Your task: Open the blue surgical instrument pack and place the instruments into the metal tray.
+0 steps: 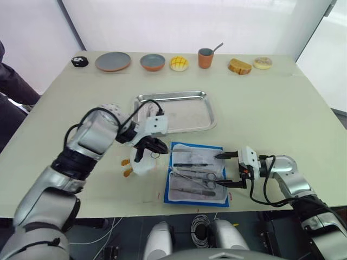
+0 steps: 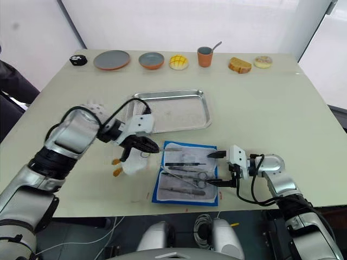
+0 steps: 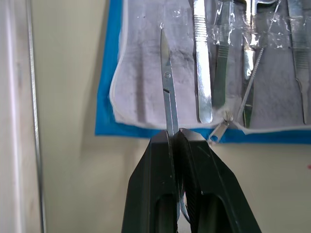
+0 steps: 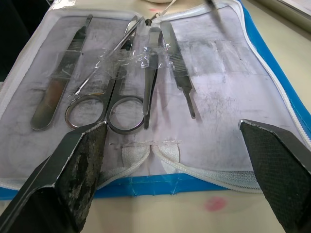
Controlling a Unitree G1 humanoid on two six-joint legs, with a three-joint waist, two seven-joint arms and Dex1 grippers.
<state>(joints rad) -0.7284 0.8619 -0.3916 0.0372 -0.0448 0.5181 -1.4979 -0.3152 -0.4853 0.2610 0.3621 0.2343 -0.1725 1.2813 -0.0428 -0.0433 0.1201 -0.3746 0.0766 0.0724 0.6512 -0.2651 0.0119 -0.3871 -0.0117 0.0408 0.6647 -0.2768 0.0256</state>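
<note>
Scissors [image 3: 167, 92], slim and silver with their blades closed, were pinched between the two black fingers of the left gripper [image 3: 176, 137], the tips pointing out over the left edge of the blue surgical instrument pack [image 1: 197, 173]. That left arm reached in from the robot's left with its elbow bent, the wrist angled down toward the table [image 1: 282, 108], and the gripper hung just off the pack's left edge, beside a white fluffy toy [image 1: 142, 164] with orange feet.

The right arm lay low along the front of the table, forearm nearly level, and the right gripper [image 1: 228, 169] sat at the pack's right edge with its fingers spread wide, holding nothing; one fingertip [image 4: 80, 160] was over the white zipped border.

The pack lay unfolded flat near the table's front edge, blue outer border showing around a whitish inner face. The instruments [image 4: 121, 82] left in it lay side by side under crumpled clear plastic: ring-handled scissors, flat-handled tools and a thin probe.

The metal tray [image 1: 142, 99] stood just beyond the pack, toward the table's middle, shiny, with raised rim and rounded corners.
</note>
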